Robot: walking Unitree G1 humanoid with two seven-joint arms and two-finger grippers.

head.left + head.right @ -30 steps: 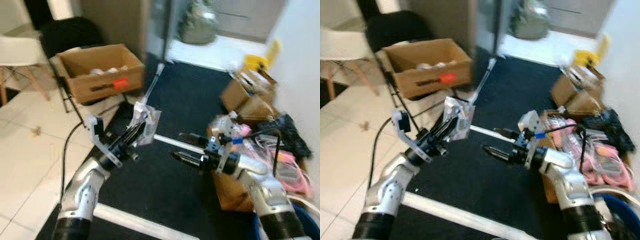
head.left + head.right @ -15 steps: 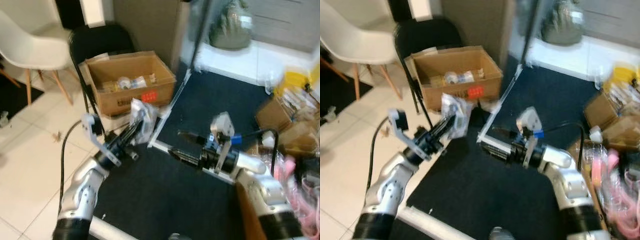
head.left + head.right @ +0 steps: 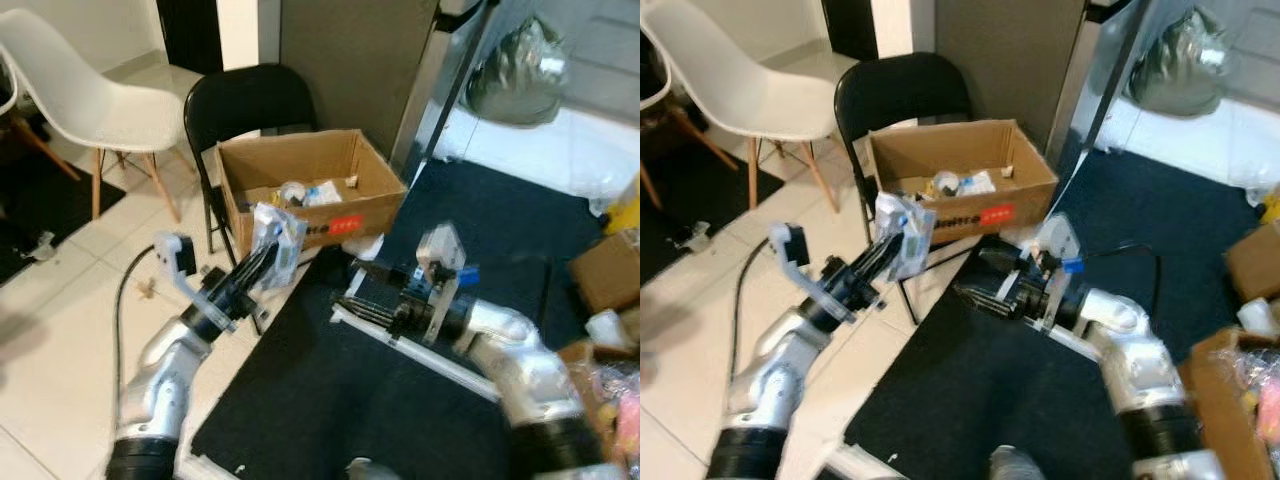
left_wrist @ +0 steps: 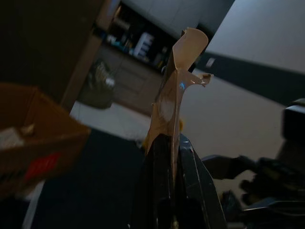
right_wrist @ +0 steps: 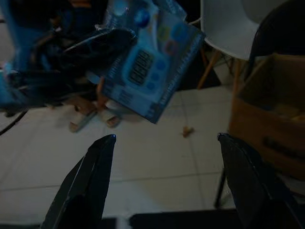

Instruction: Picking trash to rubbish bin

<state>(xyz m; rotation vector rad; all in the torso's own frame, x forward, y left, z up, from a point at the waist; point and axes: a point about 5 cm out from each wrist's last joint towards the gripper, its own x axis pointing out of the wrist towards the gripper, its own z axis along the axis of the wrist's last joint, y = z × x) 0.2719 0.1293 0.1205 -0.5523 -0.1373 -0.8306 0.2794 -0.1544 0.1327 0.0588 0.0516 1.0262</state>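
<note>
My left gripper [image 3: 266, 260] is shut on a blue-and-white blister package [image 3: 277, 238], held upright just in front of the open cardboard box [image 3: 372, 207]. The box rests on a black folding chair [image 3: 245, 100] and has several bits of trash inside. In the left wrist view the package [image 4: 174, 86] stands up from between the black fingers [image 4: 190, 191]. My right gripper [image 3: 970, 273] is open and empty, level with the package and to its right. In the right wrist view the package [image 5: 147, 76] hangs beyond the spread fingers [image 5: 90, 181].
A white chair [image 3: 90, 100] stands at the left on pale tiles. A black mat [image 3: 400, 400] with a white bar [image 3: 440, 355] across it lies under my right arm. A grey-green bag [image 3: 520, 75] sits at the back right, and another cardboard box [image 3: 605, 270] at the right edge.
The whole view has swung left, so the cardboard box now sits just beyond both grippers. My left gripper has kept hold of the package; the right has stayed open.
</note>
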